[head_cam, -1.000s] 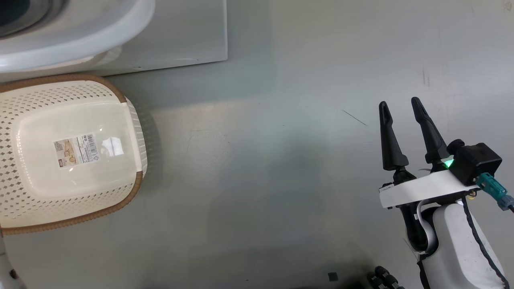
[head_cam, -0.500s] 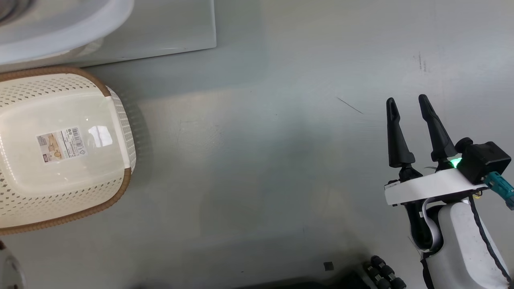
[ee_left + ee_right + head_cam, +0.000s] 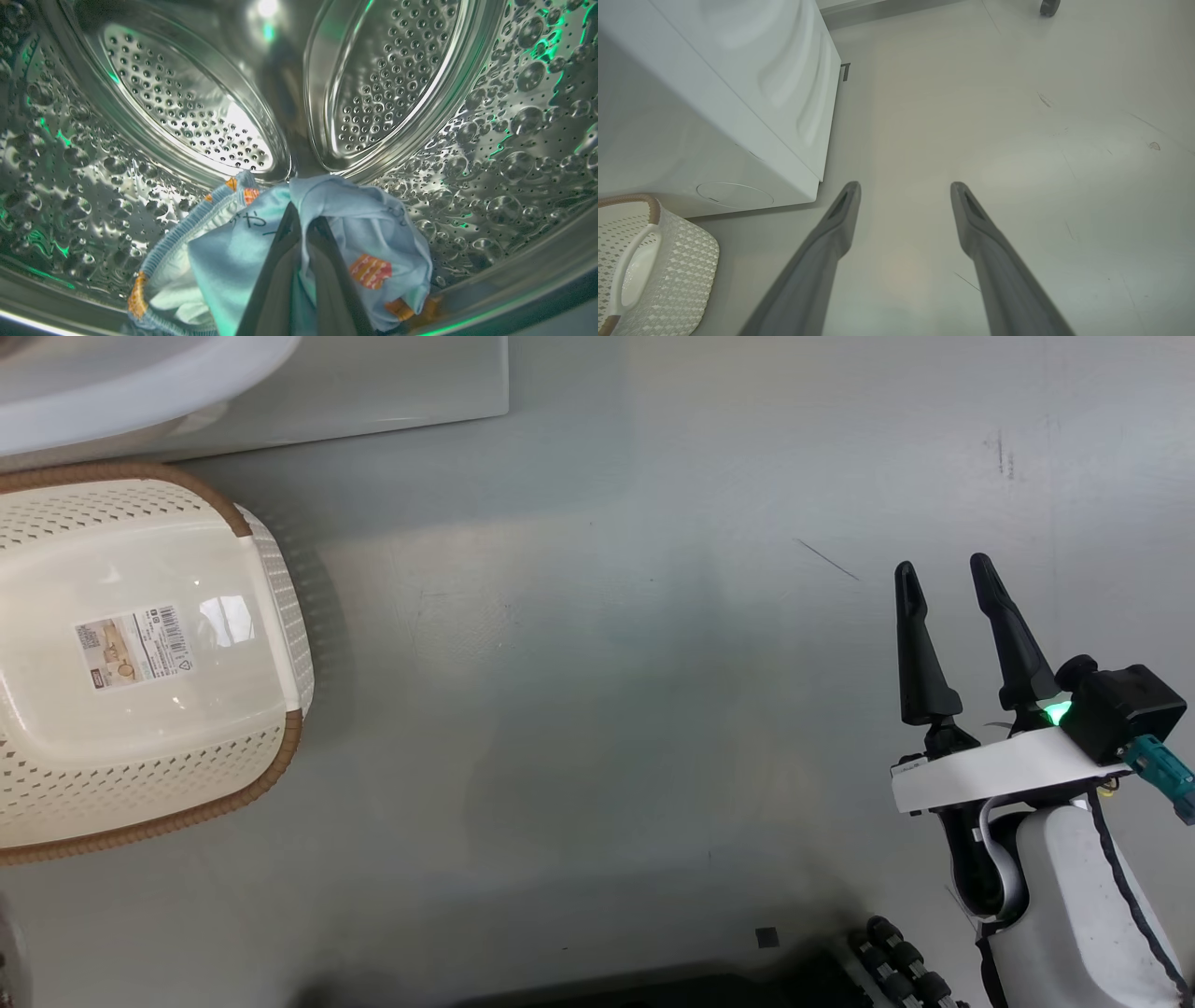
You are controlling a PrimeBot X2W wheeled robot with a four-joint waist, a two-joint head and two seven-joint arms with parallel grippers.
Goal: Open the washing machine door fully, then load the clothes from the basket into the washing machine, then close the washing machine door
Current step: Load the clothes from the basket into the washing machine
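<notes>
We start at the left end effector (image 3: 303,219), which reaches inside the drum (image 3: 490,140) of the washing machine (image 3: 373,383). Its two dark fingers are drawn together and pinch a fold of the light blue garment (image 3: 224,252) between them. The garment, printed with small orange-brown figures, bunches beneath both fingers and hangs to either side. Its elastic hem lies at the lower left against the dimpled steel wall. Behind the garment we see the perforated back of the drum, with a raised rib running up the middle.

At the lower right of the head view, we see the right end effector (image 3: 943,581) held above the grey floor (image 3: 607,709). Its fingers are spread apart, with nothing between them. A green light glows at its wrist.

Well to its left, the basket (image 3: 140,784) stands on the floor. The sticker (image 3: 135,646) on its base is in plain view. Just beyond the basket stands the white front of the washing machine. The door stands open.
</notes>
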